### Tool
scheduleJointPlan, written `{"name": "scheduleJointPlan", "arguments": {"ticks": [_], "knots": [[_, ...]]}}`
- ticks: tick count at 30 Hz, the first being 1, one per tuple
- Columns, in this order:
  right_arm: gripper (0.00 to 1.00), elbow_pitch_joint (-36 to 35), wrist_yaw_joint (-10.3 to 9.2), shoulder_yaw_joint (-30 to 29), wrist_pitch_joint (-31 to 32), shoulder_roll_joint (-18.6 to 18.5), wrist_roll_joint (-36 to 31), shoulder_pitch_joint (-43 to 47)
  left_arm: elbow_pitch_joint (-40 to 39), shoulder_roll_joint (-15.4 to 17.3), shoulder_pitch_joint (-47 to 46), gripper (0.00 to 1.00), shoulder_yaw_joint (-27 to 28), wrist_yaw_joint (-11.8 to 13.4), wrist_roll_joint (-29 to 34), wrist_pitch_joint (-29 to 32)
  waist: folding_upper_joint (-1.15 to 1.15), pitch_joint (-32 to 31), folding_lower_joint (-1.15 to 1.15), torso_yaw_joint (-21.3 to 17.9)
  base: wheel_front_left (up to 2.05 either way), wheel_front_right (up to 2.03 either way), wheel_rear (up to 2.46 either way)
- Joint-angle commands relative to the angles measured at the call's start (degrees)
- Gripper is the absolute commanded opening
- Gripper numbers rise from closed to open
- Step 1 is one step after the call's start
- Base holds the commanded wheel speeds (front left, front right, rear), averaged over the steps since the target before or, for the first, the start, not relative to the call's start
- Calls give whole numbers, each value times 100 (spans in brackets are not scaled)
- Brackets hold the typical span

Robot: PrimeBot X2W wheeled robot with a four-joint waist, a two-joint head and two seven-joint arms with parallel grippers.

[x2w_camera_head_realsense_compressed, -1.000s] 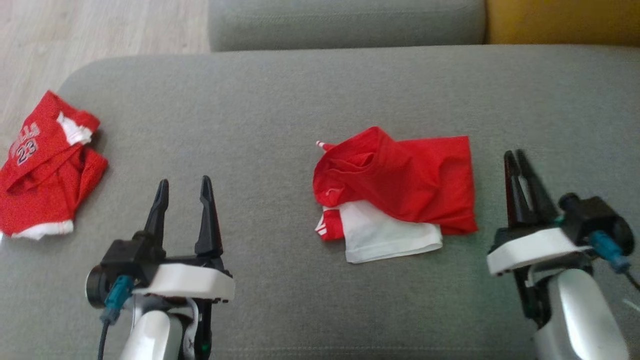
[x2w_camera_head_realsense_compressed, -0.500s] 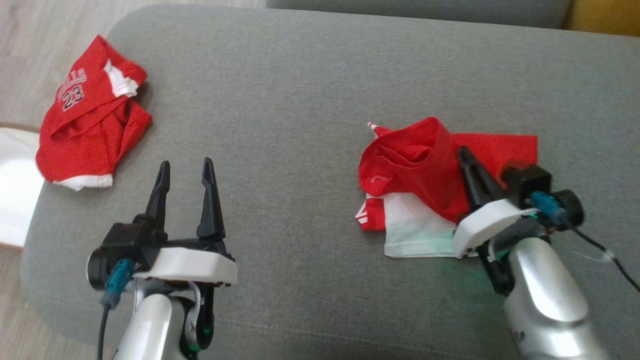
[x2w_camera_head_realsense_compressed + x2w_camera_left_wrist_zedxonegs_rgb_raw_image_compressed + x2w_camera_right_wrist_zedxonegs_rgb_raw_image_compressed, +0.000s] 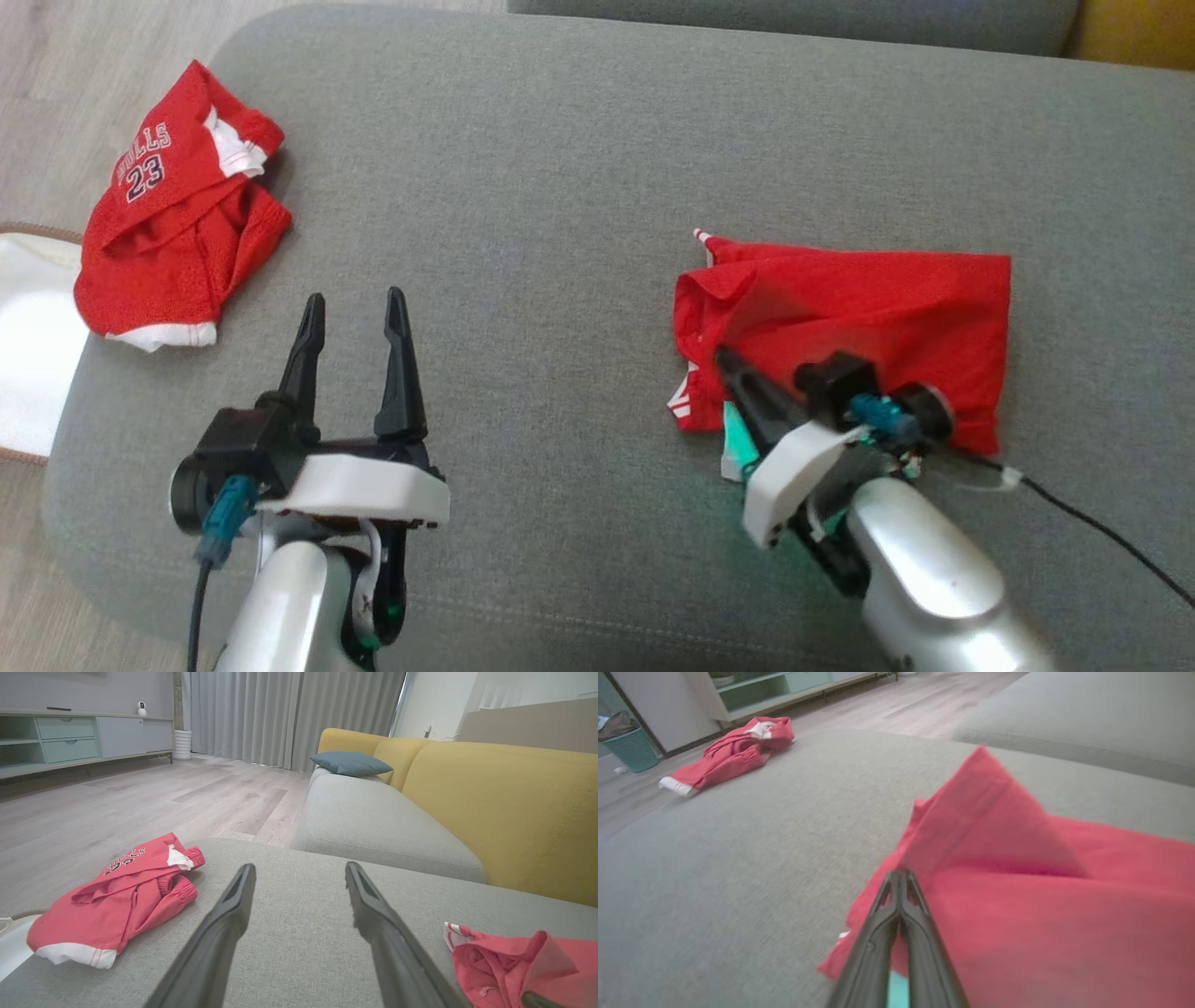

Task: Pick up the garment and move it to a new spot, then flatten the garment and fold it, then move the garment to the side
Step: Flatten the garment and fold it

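Note:
The garment (image 3: 868,299) is red with a white part and lies folded at the centre right of the grey sofa seat (image 3: 560,187). My right gripper (image 3: 726,355) is shut, its tips low over the garment's near left part, with no cloth seen between them. In the right wrist view the closed gripper (image 3: 900,873) points over the red cloth (image 3: 1041,896), one flap of which stands up. My left gripper (image 3: 355,301) is open above bare seat at the lower left, and the left wrist view shows this gripper (image 3: 299,868) empty, with the garment (image 3: 504,961) at its lower right.
A second red garment (image 3: 177,224) marked 23 lies at the seat's far left edge. Beside that edge, a white brown-rimmed object (image 3: 28,355) sits on the wooden floor. A black cable (image 3: 1102,532) trails from my right wrist. The yellow backrest (image 3: 504,802) bounds the seat.
The camera has shifted. My right gripper has closed and swept left across the garment. The raised red fold now lies flatter and covers most of the white part. The left arm kept still.

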Motion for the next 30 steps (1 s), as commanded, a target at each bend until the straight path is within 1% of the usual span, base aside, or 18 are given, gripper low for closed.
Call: {"name": "scheduleJointPlan", "arguments": {"ticks": [1, 5, 7, 8, 11, 15, 18, 20, 23, 26, 30], "knots": [[0, -147, 10, 213, 14, 53, 106, -181, -176, 45, -210, 100, 193, 10, -14, -29, 0, -10, 0, -17, 0, 0, 0], [0, -120, 10, 684, 146, 54, 387, -171, -169, 45, -210, 100, 196, 14, -20, -29, 0, -39, 0, -65, 0, 0, 0], [0, -168, 10, 746, 96, 39, 463, -204, -163, 45, -204, 100, 198, 18, -20, -29, 0, -54, 0, -87, 0, 0, 0], [0, -221, 10, 686, 31, 19, 501, -238, -161, 45, -202, 100, 201, 23, -19, -29, 0, -61, 0, -99, 0, 0, 0], [0, -380, 10, 313, -131, -57, 497, -374, -169, 45, -182, 100, 222, 31, -17, -29, 0, -75, 0, -142, 0, 0, 0], [0, -487, 10, -364, -153, -127, 262, -530, -176, 45, -163, 100, 207, 21, -27, -29, 0, -63, 0, -153, 0, 0, 0], [0, -443, 10, -830, -36, -125, 73, -615, -189, 45, -187, 100, 178, 21, -45, -29, 0, -25, 0, -133, 0, 0, 0], [0, -339, 10, -970, 113, -105, -35, -662, -192, 45, -205, 100, 167, 16, -50, -29, 0, 9, 0, -108, 0, 0, 0], [0, -133, 10, -841, 324, -67, -81, -691, -177, 45, -227, 100, 151, 7, -54, -29, 0, 32, 0, -61, 0, 0, 0], [0, 36, 10, -446, 472, -42, -8, -657, -156, 45, -243, 100, 152, 7, -60, -29, 0, 31, 0, -18, 0, 0, 0], [0, 71, 10, 90, 610, -48, 279, -556, -139, 45, -236, 100, 182, 17, -62, -29, 0, -11, 0, -5, 0, 0, 0]]}}
